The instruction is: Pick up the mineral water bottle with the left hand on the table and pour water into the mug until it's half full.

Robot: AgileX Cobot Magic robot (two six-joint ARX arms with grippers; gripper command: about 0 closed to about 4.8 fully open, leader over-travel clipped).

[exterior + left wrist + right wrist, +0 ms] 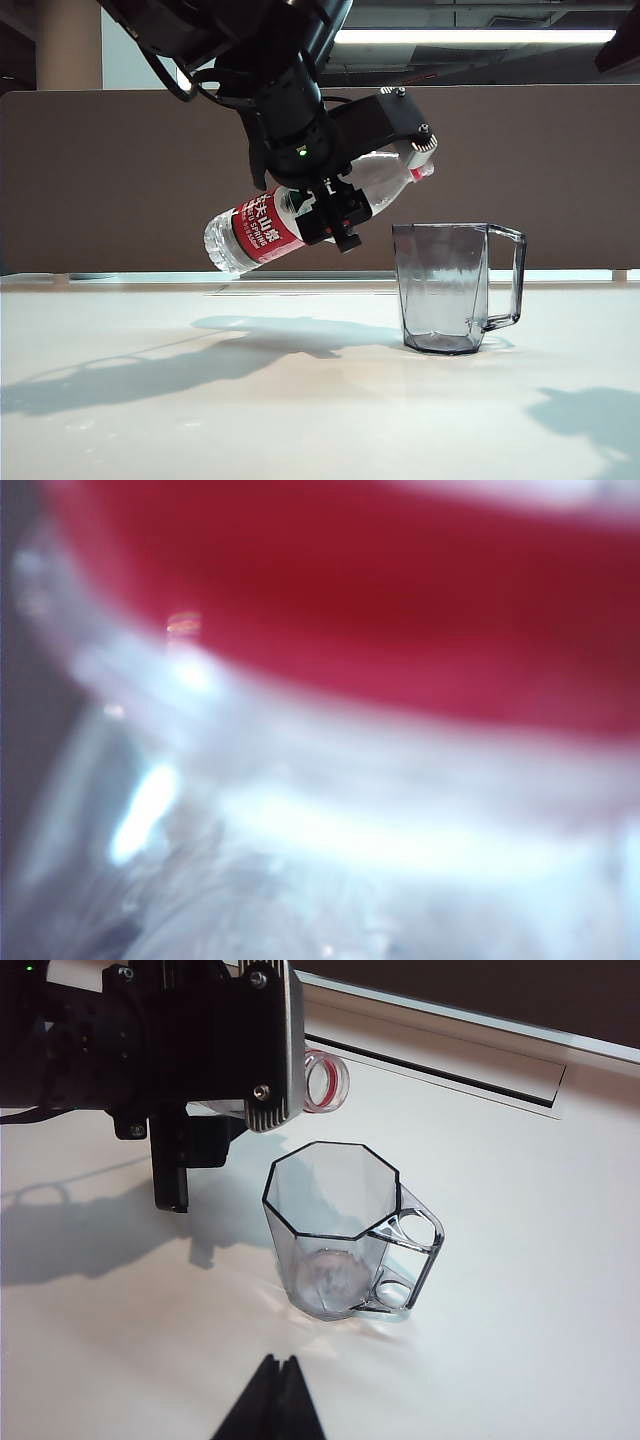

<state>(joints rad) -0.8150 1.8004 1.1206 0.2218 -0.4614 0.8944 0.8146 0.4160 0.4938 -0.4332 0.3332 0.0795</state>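
My left end effector [335,215] is clamped on the mineral water bottle [262,232], held tilted in the air, its open mouth just above the level of the mug [450,288] on the surface [150,420]. Pouring has not started; next I carry the mouth over the rim and tip further. My right end effector [270,1400] hangs near the mug with tips together

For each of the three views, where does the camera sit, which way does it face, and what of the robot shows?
Exterior view: low at table level, facing across it; left gripper holds the tilted mineral water bottle beside the mug.
Left wrist view: pressed against the bottle label, blurred; no robot parts show.
Right wrist view: high, looking down at the mug; right gripper tips show, shut.
Shared: exterior and right wrist views both show mug, bottle and left gripper.
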